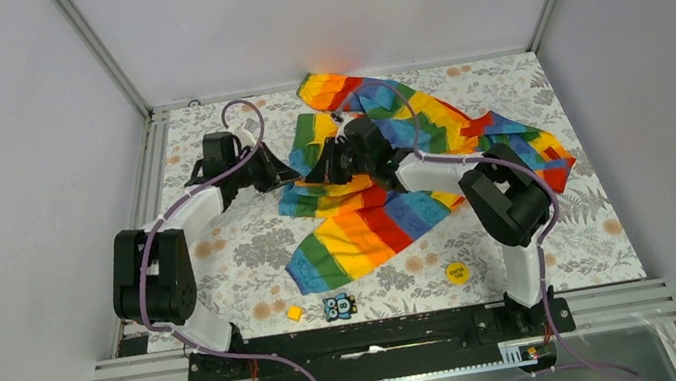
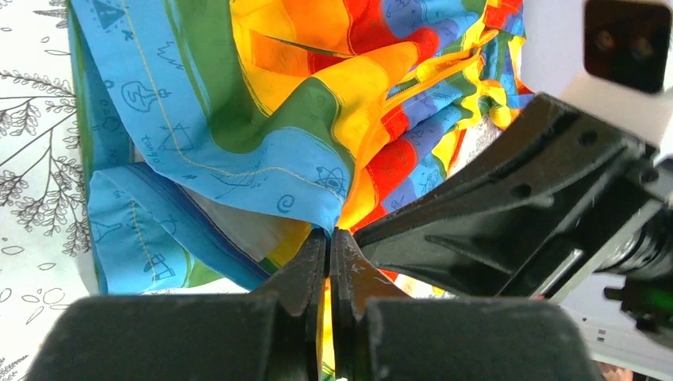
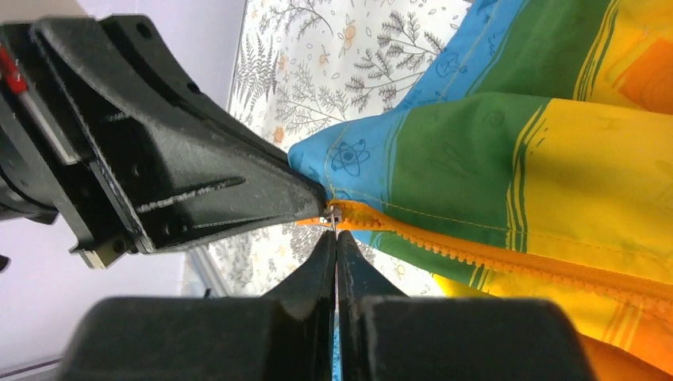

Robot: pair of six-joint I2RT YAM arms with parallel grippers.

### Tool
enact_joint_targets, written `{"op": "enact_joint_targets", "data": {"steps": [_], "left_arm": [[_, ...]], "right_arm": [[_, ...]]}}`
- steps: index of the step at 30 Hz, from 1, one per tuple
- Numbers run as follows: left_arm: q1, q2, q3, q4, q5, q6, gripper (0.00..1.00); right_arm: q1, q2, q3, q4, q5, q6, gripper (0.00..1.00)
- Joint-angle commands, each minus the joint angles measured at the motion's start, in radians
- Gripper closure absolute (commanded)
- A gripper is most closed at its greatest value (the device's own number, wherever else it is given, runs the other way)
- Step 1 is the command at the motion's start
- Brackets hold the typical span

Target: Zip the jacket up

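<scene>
- jacket (image 1: 381,169) lies crumpled mid-table (image 1: 223,258), spreading from centre to upper right of the top view.
- left gripper (image 2: 329,236): pressed together, pinching the blue hem corner at the zip's bottom end. Use it as the anchor and tension lightly away from the right.
- right gripper (image 3: 334,236): pressed together, apparently on the zipper pull (image 3: 333,216).
- Draw the pull slowly along the orange zipper tape (image 3: 516,266), toward lower right of the right wrist view, in line with the teeth.
- Likely risk: folds ahead snagging the slider.
</scene>
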Motion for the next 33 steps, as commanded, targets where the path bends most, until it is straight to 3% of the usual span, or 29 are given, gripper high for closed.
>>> {"op": "enact_joint_targets", "data": {"steps": [1, 6, 12, 15, 17, 18, 22, 24, 28, 33], "left_arm": [[-0.011, -0.061, 0.004, 0.035, -0.008, 0.057, 1.0], [-0.029, -0.093, -0.001, 0.021, -0.073, 0.104, 1.0], [-0.038, -0.186, -0.028, 0.033, -0.166, 0.172, 1.0], [-0.038, -0.218, -0.04, 0.042, -0.196, 0.188, 1.0], [-0.038, -0.228, -0.041, 0.046, -0.191, 0.194, 1.0], [-0.038, -0.23, -0.045, 0.046, -0.187, 0.192, 1.0], [-0.037, -0.206, -0.059, 0.126, -0.071, 0.148, 1.0], [-0.034, -0.178, -0.05, 0.131, -0.015, 0.133, 1.0], [-0.019, -0.14, -0.034, 0.128, 0.068, 0.114, 1.0], [-0.011, -0.12, -0.013, 0.107, 0.121, 0.114, 1.0]], "right_arm": [[-0.06, 0.043, 0.119, -0.32, -0.178, 0.043, 1.0], [-0.072, 0.149, 0.355, -0.705, -0.272, -0.127, 1.0], [-0.076, 0.205, 0.494, -0.959, -0.08, -0.378, 1.0], [-0.076, 0.202, 0.538, -1.036, 0.155, -0.434, 1.0], [-0.077, 0.177, 0.539, -1.034, 0.208, -0.441, 1.0], [-0.077, 0.162, 0.532, -1.008, 0.147, -0.454, 1.0], [-0.076, 0.119, 0.406, -0.647, -0.272, -0.386, 1.0], [-0.077, 0.156, 0.433, -0.555, -0.399, -0.338, 1.0], [-0.079, 0.194, 0.457, -0.444, -0.475, -0.331, 0.97], [-0.078, 0.209, 0.448, -0.402, -0.453, -0.367, 0.79]]}}
